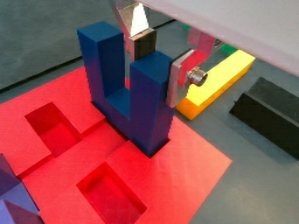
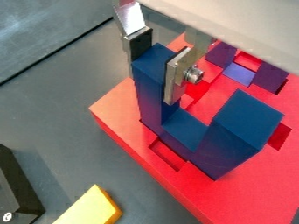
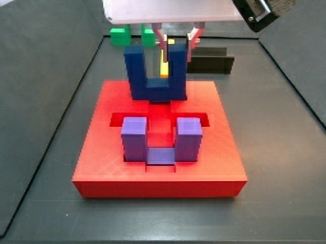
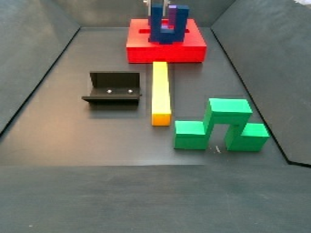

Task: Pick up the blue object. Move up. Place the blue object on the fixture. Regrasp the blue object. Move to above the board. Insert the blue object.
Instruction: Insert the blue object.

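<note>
The gripper is pinching one prong of the blue object, its fingers nearly closed, the object resting below it on the board. It seems to be inserting: descending straight, prongs upright and base squared to the recess, would serve best.

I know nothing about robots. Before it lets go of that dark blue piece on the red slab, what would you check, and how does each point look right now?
1. Gripper clamps one prong of the blue object: ok.
2. Blue object stands upright, prongs up, in both side views: ok.
3. Its base sits on the board, at a recess: ok.
4. Base fully seated in the recess: cannot tell.
5. Purple U-shaped block stands apart from it: ok.
6. Fixture and yellow bar lie off the board: ok.
</note>
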Robot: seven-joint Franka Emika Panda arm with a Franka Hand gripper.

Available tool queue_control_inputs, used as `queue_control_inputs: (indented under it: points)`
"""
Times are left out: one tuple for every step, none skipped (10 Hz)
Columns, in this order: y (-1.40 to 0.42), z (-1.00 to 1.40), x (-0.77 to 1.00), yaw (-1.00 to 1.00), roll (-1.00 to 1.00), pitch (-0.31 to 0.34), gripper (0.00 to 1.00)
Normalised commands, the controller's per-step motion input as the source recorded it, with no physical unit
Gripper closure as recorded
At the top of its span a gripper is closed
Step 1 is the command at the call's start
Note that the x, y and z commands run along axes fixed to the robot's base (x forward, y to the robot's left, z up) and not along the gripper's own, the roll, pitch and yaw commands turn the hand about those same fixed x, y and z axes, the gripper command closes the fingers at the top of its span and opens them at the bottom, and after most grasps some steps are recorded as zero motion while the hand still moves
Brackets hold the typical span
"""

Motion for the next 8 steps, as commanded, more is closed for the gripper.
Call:
queue_control_inputs:
  points:
    - [0.00, -0.36, 0.08, 0.06, 0.18, 0.006, 1.00]
    - [-0.07, -0.44, 0.26, 0.07, 0.25, 0.109, 1.00]
    - [-0.12, -0.46, 0.32, 0.05, 0.27, 0.157, 1.00]
    - [-0.12, -0.45, 0.34, 0.03, 0.26, 0.167, 1.00]
    - [-0.14, -0.43, 0.33, 0.02, 0.25, 0.166, 1.00]
    - [-0.10, -0.41, 0.32, 0.00, 0.18, 0.133, 1.00]
    - [0.00, 0.00, 0.07, 0.00, 0.00, 0.027, 1.00]
    - [0.00, 0.00, 0.00, 0.00, 0.00, 0.000, 1.00]
